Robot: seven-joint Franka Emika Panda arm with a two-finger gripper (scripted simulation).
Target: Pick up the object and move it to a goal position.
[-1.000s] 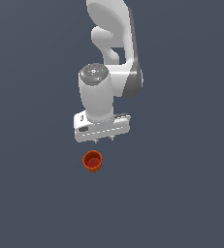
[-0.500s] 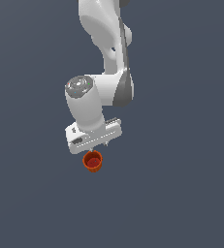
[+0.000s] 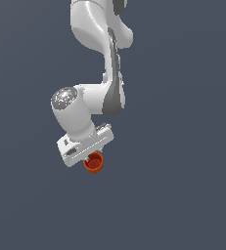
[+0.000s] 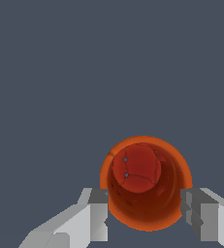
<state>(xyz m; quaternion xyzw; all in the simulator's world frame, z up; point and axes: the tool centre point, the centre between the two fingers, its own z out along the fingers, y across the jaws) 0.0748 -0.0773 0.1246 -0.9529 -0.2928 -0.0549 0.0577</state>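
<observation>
The object is a small red-orange cup [image 3: 95, 166] with a darker red inside, standing upright on the flat grey ground [image 3: 183, 195]. In the exterior view the white hand of my gripper [image 3: 91, 158] sits right over it and hides a bit of its upper-left rim. The wrist view looks straight down into the cup [image 4: 142, 184]. My gripper [image 4: 145, 202] is open, with one grey fingertip [image 4: 99, 201] on one side of the cup and the other on the opposite side. I cannot tell whether the pads touch the cup's wall.
Only the plain dark grey ground surrounds the cup in both views. The white arm [image 3: 104, 58] rises from the hand toward the top of the exterior view.
The arm has swung down and toward the exterior view's left, bringing the hand from above and behind the cup to directly over it. The cup has stayed in place.
</observation>
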